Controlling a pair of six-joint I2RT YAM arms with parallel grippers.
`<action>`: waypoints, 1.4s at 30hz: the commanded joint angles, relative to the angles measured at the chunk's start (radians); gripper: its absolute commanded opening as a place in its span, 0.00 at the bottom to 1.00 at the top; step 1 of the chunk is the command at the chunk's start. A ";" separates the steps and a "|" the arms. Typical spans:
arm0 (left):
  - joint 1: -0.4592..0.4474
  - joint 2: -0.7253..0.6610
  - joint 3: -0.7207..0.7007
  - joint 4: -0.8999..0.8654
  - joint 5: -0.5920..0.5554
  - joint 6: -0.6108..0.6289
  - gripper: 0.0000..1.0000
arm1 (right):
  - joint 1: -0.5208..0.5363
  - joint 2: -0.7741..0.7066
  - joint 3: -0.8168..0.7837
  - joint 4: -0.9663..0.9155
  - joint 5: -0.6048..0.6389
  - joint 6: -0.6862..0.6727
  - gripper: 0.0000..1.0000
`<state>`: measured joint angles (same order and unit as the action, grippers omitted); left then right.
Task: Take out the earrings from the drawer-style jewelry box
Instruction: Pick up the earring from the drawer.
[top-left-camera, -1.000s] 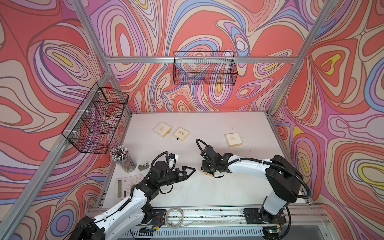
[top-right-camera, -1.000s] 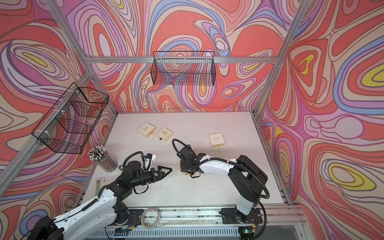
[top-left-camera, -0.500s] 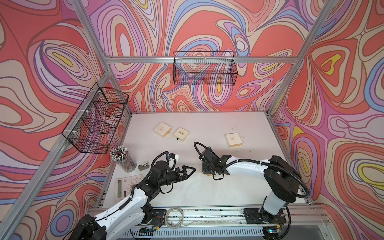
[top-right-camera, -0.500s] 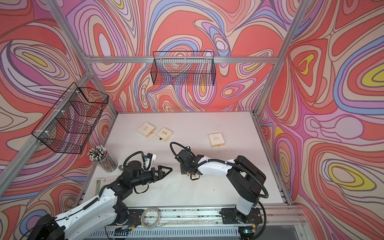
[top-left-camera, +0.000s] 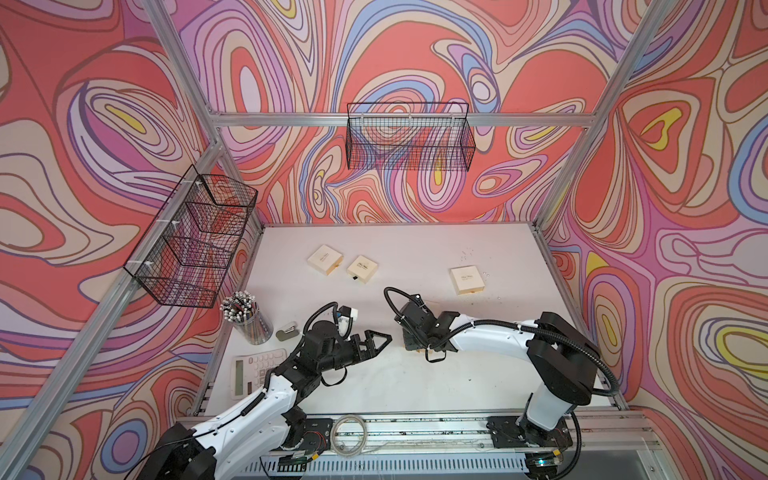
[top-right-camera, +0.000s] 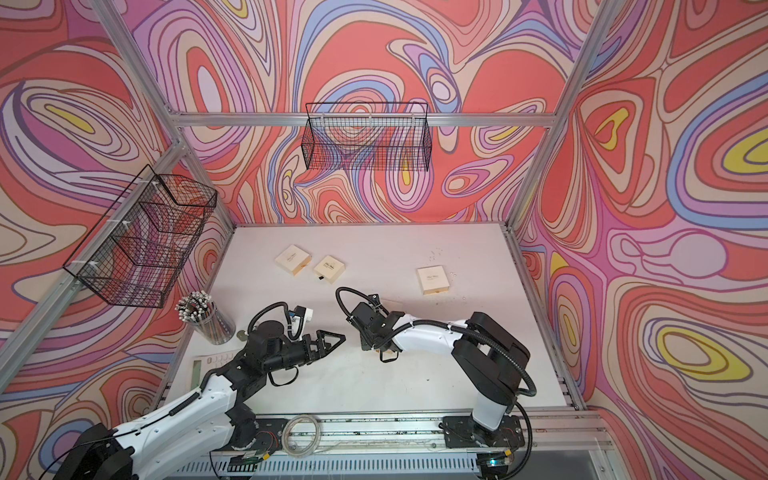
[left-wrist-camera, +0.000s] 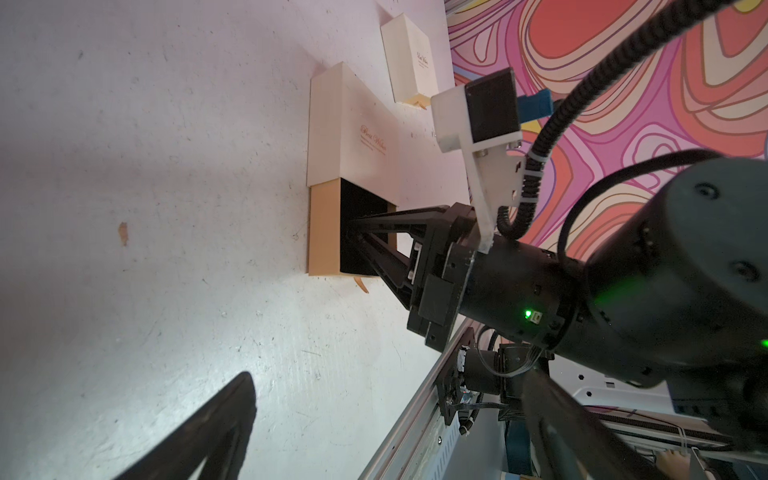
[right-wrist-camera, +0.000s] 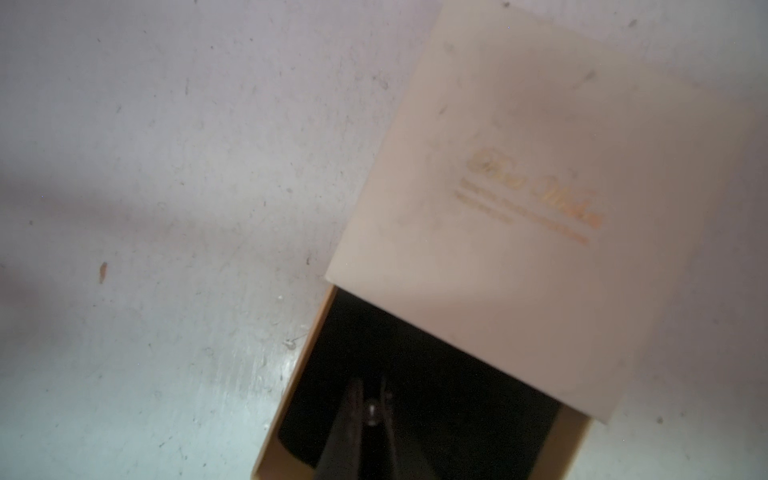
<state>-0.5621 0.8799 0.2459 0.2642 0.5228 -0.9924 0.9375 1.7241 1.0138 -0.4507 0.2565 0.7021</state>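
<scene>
One cream box (left-wrist-camera: 353, 141) is laid at the front of the tabletop (top-left-camera: 415, 395), under the right arm (top-left-camera: 490, 338). Its drawer (left-wrist-camera: 324, 232) is pulled partway out, and a black lining (right-wrist-camera: 436, 374) is shown inside. The right claw (right-wrist-camera: 371, 399) is dipped into the drawer and is pinched shut on one earring (right-wrist-camera: 372, 410). The earring is seen as a tiny pale bead between the tips. The left claw (top-left-camera: 380, 340) is held wide open and empty over the tabletop, near the box but not touching it. Three more boxes (top-left-camera: 362, 269) are set farther back, well apart from both claws. A few pale specks (top-left-camera: 484, 273) are scattered beside the back right one. They are too small to be named.
</scene>
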 joint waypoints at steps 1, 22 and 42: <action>0.005 0.004 0.007 0.029 -0.005 -0.004 1.00 | 0.007 -0.029 -0.001 -0.001 0.020 0.026 0.08; 0.005 0.000 0.024 0.017 0.011 0.028 1.00 | -0.005 -0.086 0.014 0.003 0.019 0.024 0.05; -0.015 0.078 0.059 0.164 0.170 0.057 1.00 | -0.262 -0.194 0.005 0.020 -0.053 -0.056 0.04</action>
<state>-0.5655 0.9489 0.2710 0.3660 0.6525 -0.9573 0.7174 1.5681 1.0172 -0.4339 0.2077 0.6685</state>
